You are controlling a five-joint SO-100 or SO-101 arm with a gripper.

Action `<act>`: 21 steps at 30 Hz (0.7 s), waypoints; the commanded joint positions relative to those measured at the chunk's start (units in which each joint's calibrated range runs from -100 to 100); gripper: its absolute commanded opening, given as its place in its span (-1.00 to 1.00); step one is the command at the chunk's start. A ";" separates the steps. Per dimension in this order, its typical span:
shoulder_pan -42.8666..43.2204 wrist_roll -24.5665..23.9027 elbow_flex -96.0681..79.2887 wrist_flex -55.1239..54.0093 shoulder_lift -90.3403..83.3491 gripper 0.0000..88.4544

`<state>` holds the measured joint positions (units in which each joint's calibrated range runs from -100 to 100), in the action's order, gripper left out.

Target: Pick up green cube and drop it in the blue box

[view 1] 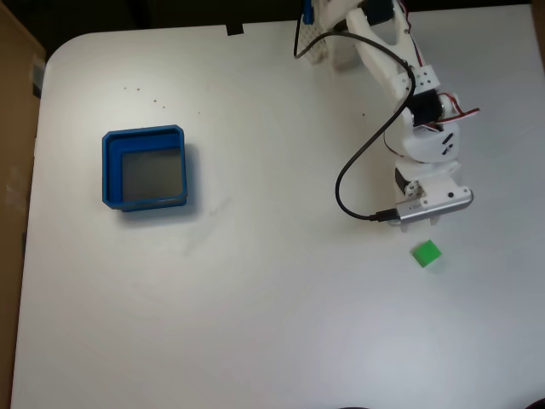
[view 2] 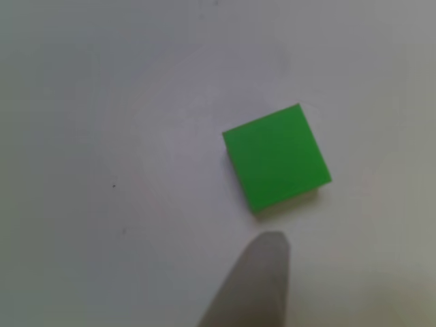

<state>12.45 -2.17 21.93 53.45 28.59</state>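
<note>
Green cube on bare white table, alone, open room on every side, far from the edges. End effector just beside it at 12 o'clock, not touching; part open. Blue box well apart at 9 o'clock, nearer the left table edge. In the other view, one blurred grey fingertip at 6 o'clock of the cube, apart.

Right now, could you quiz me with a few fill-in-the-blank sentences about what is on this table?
1. The cube lying on the white table is coloured ____.
2. In the fixed view, the blue box sits far to the ____ of the cube.
3. The blue box holds ____ cubes on its grey floor.
4. In the fixed view, the arm's gripper is just above the cube in the picture and is not ____ it.

Missing words: green; left; no; holding
</note>
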 commanded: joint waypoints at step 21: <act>0.34 0.15 21.34 -0.58 15.50 -0.52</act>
<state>12.45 -2.17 39.66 53.28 45.15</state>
